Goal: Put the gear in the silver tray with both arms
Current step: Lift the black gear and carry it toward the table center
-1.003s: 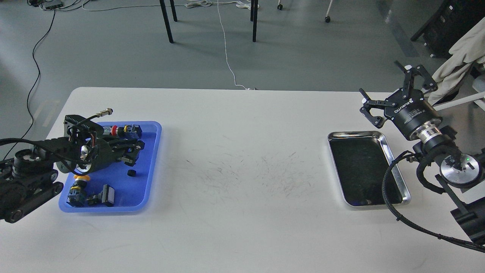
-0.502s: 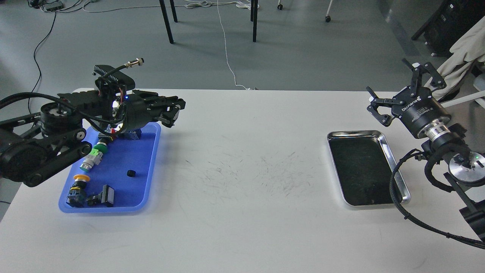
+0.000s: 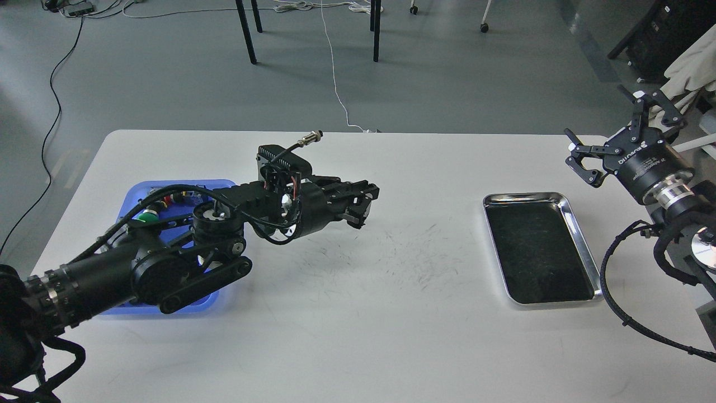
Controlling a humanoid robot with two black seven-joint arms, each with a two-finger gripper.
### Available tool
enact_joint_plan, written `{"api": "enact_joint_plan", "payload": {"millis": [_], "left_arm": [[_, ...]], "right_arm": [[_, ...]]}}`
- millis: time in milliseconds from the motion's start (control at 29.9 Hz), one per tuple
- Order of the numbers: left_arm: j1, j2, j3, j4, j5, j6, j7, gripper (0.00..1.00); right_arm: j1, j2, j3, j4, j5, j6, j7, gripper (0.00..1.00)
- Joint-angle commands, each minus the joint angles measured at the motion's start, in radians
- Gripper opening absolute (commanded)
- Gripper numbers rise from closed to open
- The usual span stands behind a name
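- The left gripper (image 3: 361, 208) is out over the middle of the white table (image 3: 358, 313), pointing toward 3 o'clock.
- Its two fingers look pressed close together, but I cannot tell if something small is between them.
- The gear does not show anywhere I can be sure of.
- The silver tray (image 3: 582, 238) lies flat on the table at 3 o'clock from the left gripper, well apart from it. Its dark bottom looks bare.
- The right gripper (image 3: 612, 131) is up in the air at 1 o'clock from the silver tray, past the table's far corner. Its fingers are spread wide with nothing in them.
- The blue tray (image 3: 221, 187) sits at 9 o'clock on the table, mostly hidden under the left arm (image 3: 140, 268).
- Small colored parts (image 3: 150, 212) peek out of the blue tray.
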Motion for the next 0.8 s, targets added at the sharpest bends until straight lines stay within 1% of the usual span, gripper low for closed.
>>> {"api": "enact_joint_plan", "payload": {"millis": [0, 268, 435, 669, 769], "left_arm": [[0.020, -0.087, 0.003, 0.049, 0.022, 0.006, 0.005, 0.10], [0.041, -0.230, 0.009, 0.146, 0.025, 0.023, 0.005, 0.10], [0.077, -0.230, 0.010, 0.189, 0.037, 0.028, 0.005, 0.10], [0.087, -0.230, 0.016, 0.266, 0.048, 0.045, 0.003, 0.10], [0.106, -0.230, 0.015, 0.266, 0.050, 0.046, 0.005, 0.10]], "right_arm": [[-0.002, -0.006, -0.001, -0.001, 0.000, 0.000, 0.000, 0.99], [-0.010, -0.006, 0.001, 0.001, 0.000, 0.000, 0.000, 0.99], [-0.010, 0.001, -0.001, -0.001, 0.000, 0.000, 0.001, 0.99], [-0.010, -0.003, -0.001, -0.002, 0.000, 0.000, 0.000, 0.99], [-0.010, -0.005, -0.001, -0.002, 0.000, 0.002, 0.000, 0.99]]}}
